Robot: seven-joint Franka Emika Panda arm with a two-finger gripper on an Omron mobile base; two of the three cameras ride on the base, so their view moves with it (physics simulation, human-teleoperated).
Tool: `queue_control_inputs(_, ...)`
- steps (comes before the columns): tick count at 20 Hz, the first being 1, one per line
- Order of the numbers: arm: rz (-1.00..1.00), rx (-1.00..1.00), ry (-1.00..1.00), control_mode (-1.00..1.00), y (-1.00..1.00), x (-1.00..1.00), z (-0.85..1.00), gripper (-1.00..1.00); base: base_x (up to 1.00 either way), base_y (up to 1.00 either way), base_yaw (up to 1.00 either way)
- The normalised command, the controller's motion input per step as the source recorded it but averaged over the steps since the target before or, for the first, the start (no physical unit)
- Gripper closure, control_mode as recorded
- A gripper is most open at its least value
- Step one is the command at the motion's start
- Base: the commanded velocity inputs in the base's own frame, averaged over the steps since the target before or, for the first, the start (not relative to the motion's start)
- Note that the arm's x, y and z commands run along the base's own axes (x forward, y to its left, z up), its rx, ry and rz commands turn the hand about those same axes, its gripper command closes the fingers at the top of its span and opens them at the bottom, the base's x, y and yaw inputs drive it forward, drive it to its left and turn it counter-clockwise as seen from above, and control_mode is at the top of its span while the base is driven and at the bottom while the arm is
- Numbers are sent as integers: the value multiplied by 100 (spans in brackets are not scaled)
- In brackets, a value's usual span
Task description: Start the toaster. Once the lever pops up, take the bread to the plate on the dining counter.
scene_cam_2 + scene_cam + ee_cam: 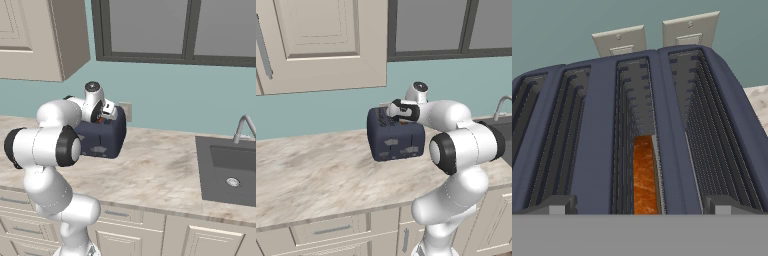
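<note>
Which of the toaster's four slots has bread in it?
In the hand view, the third slot from the left of the toaster: the brown bread stands in it; the others look bare.

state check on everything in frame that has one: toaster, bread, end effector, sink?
toaster: upright on the worktop, slots facing up.
bread: seated deep in the third slot from the left in the hand view, top edge below the slot rim.
end effector: directly over the toaster top, open, tips astride the bread's slot, holding nothing.
sink: empty basin; no water seen at the faucet.
</note>
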Motion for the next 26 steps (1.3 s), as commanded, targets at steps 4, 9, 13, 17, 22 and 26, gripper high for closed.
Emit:
queue_control_inputs(4,0,0,0,-100,0,0,0,-100,0,0,0)
queue_control_inputs(9,0,0,0,-100,0,0,0,-100,0,0,0)
queue_control_inputs(13,0,0,0,-100,0,0,0,-100,0,0,0)
queue_control_inputs(17,0,0,0,-100,0,0,0,-100,0,0,0)
queue_control_inputs(22,0,0,0,-100,0,0,0,-100,0,0,0)
queue_control_inputs(26,0,0,0,-100,0,0,0,-100,0,0,0)
